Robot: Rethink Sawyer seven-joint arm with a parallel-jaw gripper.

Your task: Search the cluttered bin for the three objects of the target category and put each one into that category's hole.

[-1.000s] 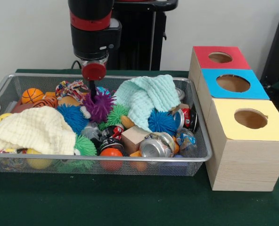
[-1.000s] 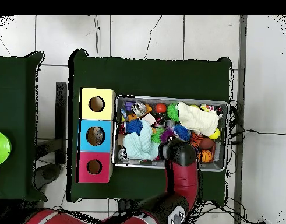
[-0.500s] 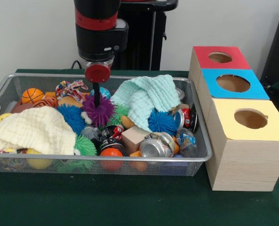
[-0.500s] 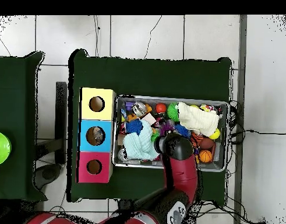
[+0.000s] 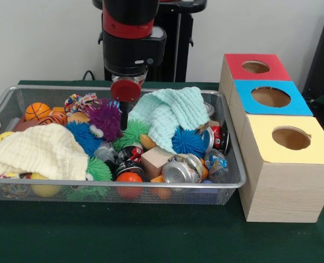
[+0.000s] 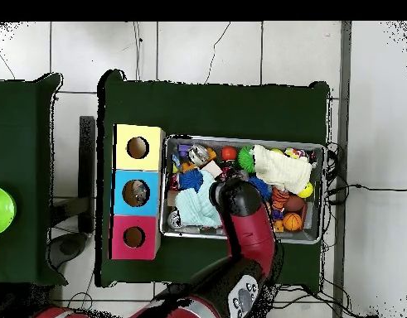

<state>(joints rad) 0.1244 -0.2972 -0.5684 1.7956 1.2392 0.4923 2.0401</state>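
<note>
A wire-mesh metal bin (image 5: 227, 183) with a rounded rim sits on a dark green cloth-covered table (image 5: 151, 241). It is crowded with soft and hard things. A cream waffle-weave cloth (image 5: 39, 150) lies crumpled at one end, and a pale mint cloth (image 5: 170, 115) of the same weave is draped over the middle. Between them lie rubbery spiky balls: a purple one (image 5: 104, 118), a blue one (image 5: 82, 137), a second blue one (image 5: 188, 142), a green one (image 5: 132, 133) and another green one (image 5: 99, 171) near the front wall. A small orange basketball (image 5: 37, 110) and a knotted rope toy (image 5: 82, 102) sit in the far corner. Dented shiny cans (image 5: 181, 169) and a plain wooden block (image 5: 156, 160) lie toward the front.

Beside the bin stand three wooden boxes in a row, each with a round hole in a coloured top: a red box (image 5: 255, 67), a blue box (image 5: 271, 97) and a yellow box (image 5: 290, 139).

The gripper (image 5: 123, 112) hangs into the bin just beside the purple spiky ball, under a red round disc on the black arm. Whether its claw is spread or closed, or touches the ball, cannot be told.
</note>
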